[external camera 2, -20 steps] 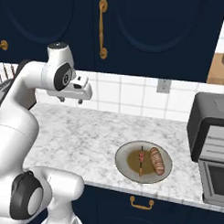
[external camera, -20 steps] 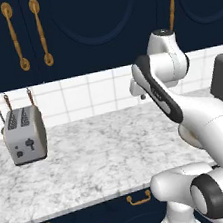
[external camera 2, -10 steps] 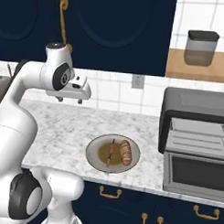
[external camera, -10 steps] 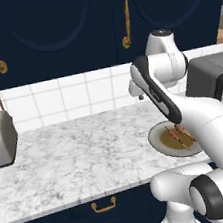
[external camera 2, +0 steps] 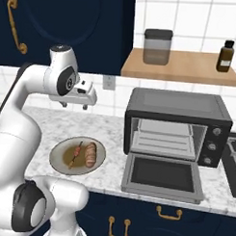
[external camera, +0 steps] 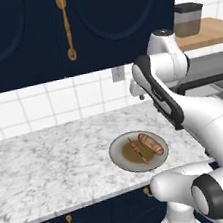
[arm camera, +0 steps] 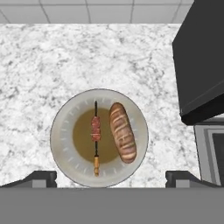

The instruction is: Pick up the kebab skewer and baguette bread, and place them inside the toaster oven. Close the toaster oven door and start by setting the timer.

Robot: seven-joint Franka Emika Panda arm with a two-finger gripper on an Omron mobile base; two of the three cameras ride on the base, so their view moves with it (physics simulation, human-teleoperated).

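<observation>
The kebab skewer (arm camera: 96, 135) and the baguette bread (arm camera: 122, 138) lie side by side on a grey plate (arm camera: 61, 135) on the marble counter. The same skewer (external camera 2: 76, 154) and baguette (external camera 2: 91, 154) show in the right base view, left of the toaster oven (external camera 2: 178, 107). The toaster oven door (external camera 2: 163, 177) is folded down flat, with the wire rack bare inside. My gripper (external camera 2: 74, 105) hangs open well above the plate, holding nothing. In the hand view its fingertips (arm camera: 41, 177) stand wide apart below the plate. The left base view shows skewer (external camera: 137, 150), baguette (external camera: 151, 144) and gripper (external camera: 139, 95).
A wooden shelf above the oven carries a dark canister (external camera 2: 157, 45) and a brown bottle (external camera 2: 225, 56). A stove top (external camera 2: 234, 153) lies right of the oven. Dark blue cabinets hang over the counter, and a wall outlet (external camera 2: 108, 82) sits behind the gripper.
The whole picture has slid left as the base drove right: the silver toaster has left view and the toaster oven now shows in full. The arm holds the same pose.
</observation>
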